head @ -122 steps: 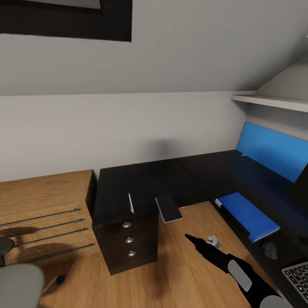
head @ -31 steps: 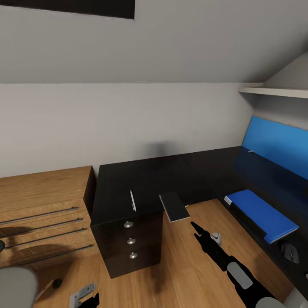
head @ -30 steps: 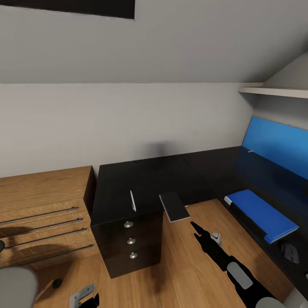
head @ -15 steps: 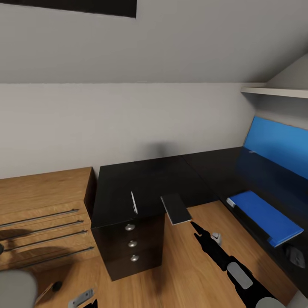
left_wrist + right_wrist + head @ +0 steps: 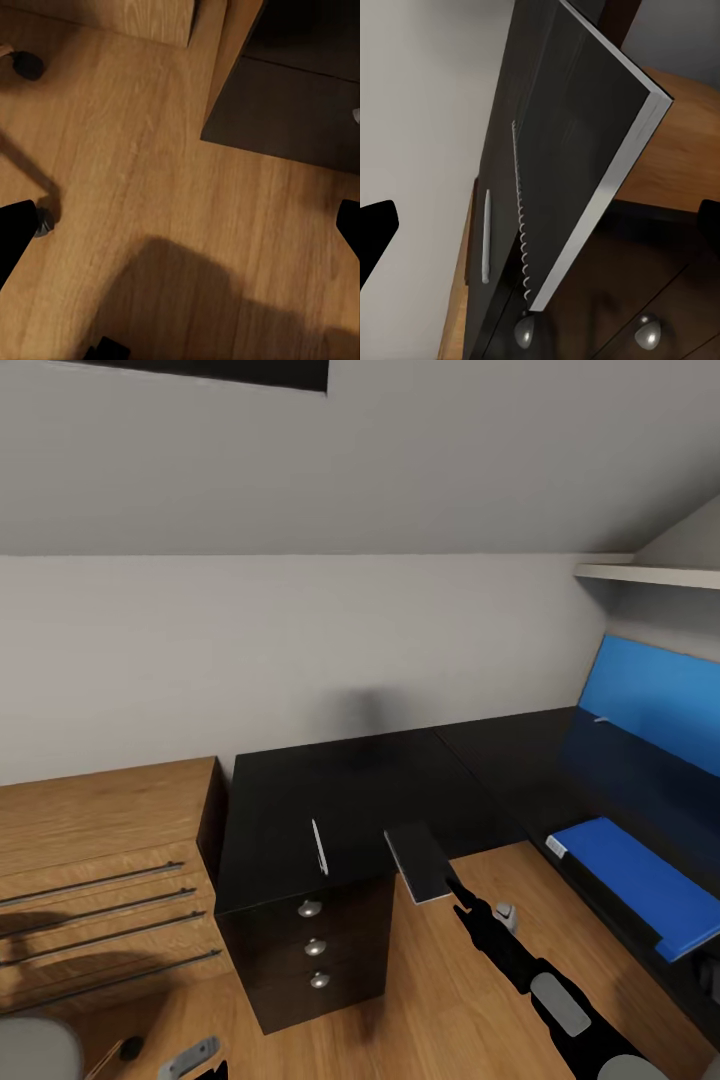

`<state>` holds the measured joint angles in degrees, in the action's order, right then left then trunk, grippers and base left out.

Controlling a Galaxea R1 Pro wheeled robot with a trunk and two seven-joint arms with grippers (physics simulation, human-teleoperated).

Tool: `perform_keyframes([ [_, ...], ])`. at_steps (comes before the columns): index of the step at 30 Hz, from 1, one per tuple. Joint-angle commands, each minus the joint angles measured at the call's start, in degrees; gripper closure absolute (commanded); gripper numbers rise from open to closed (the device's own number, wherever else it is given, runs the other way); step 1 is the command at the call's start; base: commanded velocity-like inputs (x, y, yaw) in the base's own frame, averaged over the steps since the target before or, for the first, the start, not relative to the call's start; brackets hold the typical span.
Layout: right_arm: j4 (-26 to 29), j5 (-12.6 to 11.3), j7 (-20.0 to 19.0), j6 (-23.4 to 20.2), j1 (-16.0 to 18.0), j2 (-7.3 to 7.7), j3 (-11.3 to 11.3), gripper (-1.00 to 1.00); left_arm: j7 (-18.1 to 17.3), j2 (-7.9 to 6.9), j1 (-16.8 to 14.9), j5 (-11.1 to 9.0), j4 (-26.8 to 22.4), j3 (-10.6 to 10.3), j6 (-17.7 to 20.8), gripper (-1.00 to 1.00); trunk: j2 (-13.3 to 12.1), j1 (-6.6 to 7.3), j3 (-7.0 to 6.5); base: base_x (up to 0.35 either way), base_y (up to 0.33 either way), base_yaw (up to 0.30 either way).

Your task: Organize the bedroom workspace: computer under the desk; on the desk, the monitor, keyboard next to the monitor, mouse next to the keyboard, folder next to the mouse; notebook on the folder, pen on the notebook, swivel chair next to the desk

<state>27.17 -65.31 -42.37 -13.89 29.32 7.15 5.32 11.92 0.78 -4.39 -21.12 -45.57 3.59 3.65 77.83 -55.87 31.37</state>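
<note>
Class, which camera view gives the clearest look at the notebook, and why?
The right wrist view: the notebook appears large there, its spiral binding and pale page edge plain. In the head view the notebook is small, overhanging the desk edge just beyond the right tool. The left wrist view gives floor.

Wooden floor [image 5: 150,187], a dark drawer unit [image 5: 292,112], a castor [image 5: 28,65].

Even, soft rendered light; faint shadows, perhaps slight edge stretching.

High head view — desk [image 5: 340,790] below
</note>
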Motion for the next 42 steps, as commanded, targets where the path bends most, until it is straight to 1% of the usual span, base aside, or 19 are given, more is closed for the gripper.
perform_keyframes([
  [1, -0.01, -0.60, -0.08, -0.35, 0.04, 0.06, 0.24, -1.00, 0.12, 0.06, -0.01, -0.51, -0.13, 0.13, 0.30, -1.00, 0.03, 0.00, 0.06, 0.007, 0.003, 0.000],
  [3, -0.04, -0.59, -0.08, -0.35, 0.04, 0.06, 0.23, -1.00, 0.12, 0.08, 0.00, -0.59, -0.13, 0.14, 0.29, -1.00, 0.03, 0.00, 0.06, 0.005, 0.002, 0.000],
  [11, -0.07, -0.53, -0.07, -0.35, 0.04, 0.09, 0.22, -1.00, 0.12, 0.09, 0.00, -0.66, -0.13, 0.18, 0.23, -1.00, 3.24, -1.76, 1.49, 0.001, 0.000, 0.000],
  [24, -0.26, -0.46, 0.06, -0.26, 0.04, 0.00, 0.31, -1.00, -0.01, 0.05, 0.00, -0.67, -0.13, 0.12, 0.19, -1.00, 3.24, -1.76, 1.49, 0.000, 0.000, 0.000],
  [33, -1.48, -0.43, 0.09, -0.08, 0.04, -0.03, 0.36, -1.00, -2.67, -0.04, 0.00, -0.63, 1.63, 0.19, 0.15, -1.00, 3.24, -1.76, 1.49, 0.050, 0.014, 0.000],
  [42, -1.62, -0.43, 0.09, -0.17, 0.04, -0.01, 0.31, -1.00, -3.41, -0.04, 0.00, -0.59, 2.26, 0.19, -0.12, -1.00, 3.24, -1.76, 1.49, 0.120, 0.036, 0.000],
])
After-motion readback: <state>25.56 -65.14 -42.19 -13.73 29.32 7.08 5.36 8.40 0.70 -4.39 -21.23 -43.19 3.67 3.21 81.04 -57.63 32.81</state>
